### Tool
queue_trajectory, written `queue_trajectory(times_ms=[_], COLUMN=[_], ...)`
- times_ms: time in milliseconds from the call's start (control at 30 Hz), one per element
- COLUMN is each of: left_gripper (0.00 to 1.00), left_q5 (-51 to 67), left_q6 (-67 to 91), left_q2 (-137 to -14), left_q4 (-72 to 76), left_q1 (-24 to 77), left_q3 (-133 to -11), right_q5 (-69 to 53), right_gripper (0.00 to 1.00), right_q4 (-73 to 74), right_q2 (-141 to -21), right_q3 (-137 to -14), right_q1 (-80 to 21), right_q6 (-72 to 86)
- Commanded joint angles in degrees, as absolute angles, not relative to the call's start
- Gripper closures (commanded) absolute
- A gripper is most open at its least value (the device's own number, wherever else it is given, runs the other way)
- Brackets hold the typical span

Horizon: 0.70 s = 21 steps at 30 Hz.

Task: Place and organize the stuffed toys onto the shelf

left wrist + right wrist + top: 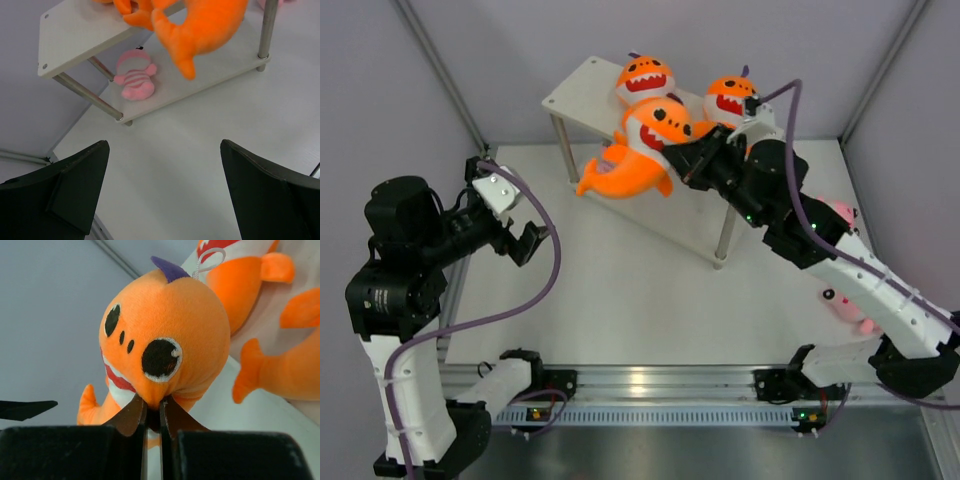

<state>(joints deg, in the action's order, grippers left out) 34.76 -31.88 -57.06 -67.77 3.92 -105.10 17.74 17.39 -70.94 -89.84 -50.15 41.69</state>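
Observation:
My right gripper [672, 150] is shut on an orange shark plush [655, 125], pinching the fabric of its head [165, 335] at the front edge of the white shelf's top tier [582, 88]. Its body and tail hang over that edge [200, 30]. Two more orange sharks [643, 78] [730, 98] lie on the top tier. A pink striped plush [135, 75] lies on the lower tier [225, 62]. Two more pink plushes [840, 212] [850, 305] lie on the table at the right, partly hidden by my right arm. My left gripper [525, 240] is open and empty, left of the shelf.
The shelf stands on thin silver legs [724, 240] at the back middle of the white table. Grey walls close in the left, back and right sides. A metal rail [650, 385] with the arm bases runs along the near edge.

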Motion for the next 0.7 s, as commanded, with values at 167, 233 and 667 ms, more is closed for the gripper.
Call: queue_trajectory(times_ms=[167, 233, 667], left_gripper=[0.01, 0.01, 0.01], left_q5=[43.3, 42.0, 34.9], left_q6=[-35.1, -36.5, -42.6], left_q2=[-56.3, -56.4, -59.4], left_q4=[-67.0, -67.1, -62.1], left_q1=[4.1, 4.1, 4.1], left_q3=[-107.7, -107.0, -103.3], right_q5=[20.7, 19.6, 10.3], right_gripper=[1.0, 1.0, 1.0], right_q4=[18.1, 17.8, 17.5], right_q2=[-85.2, -88.1, -99.0], right_q3=[-108.8, -111.6, -123.7], right_q1=[-58.2, -59.0, -61.0], right_q6=[36.3, 36.1, 35.8])
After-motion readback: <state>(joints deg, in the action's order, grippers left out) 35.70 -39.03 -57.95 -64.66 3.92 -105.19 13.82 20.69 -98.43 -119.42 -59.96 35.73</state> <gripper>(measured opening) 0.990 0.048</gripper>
